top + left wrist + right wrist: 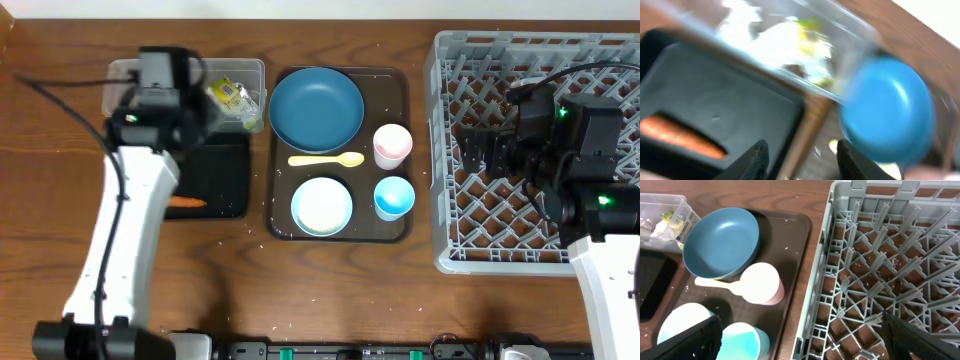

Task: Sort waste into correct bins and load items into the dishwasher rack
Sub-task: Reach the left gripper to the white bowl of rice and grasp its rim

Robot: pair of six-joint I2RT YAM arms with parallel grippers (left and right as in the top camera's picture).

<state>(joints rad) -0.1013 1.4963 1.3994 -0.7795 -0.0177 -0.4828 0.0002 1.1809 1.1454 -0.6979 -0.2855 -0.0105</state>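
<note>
The clear tub [125, 72] holds crumpled white paper [775, 42] and the yellow-green wrapper [232, 97]. The carrot [186, 203] lies in the black tray [225, 170]. My left gripper [801, 145] is open and empty above the black tray's right edge. The dark blue plate [316, 108], yellow spoon [326, 160], pink cup [392, 146], light blue cup [394, 197] and light blue bowl [322, 206] sit on the brown tray. My right gripper [800, 330] is wide open and empty over the left rim of the grey rack [530, 60]. Rice grains [786, 247] are scattered about.
The brown serving tray [400, 90] lies between the bins and the rack. Rice grains also lie among the rack's pegs [895, 262] and on the wooden table [330, 300]. The left arm hides much of the tub in the overhead view.
</note>
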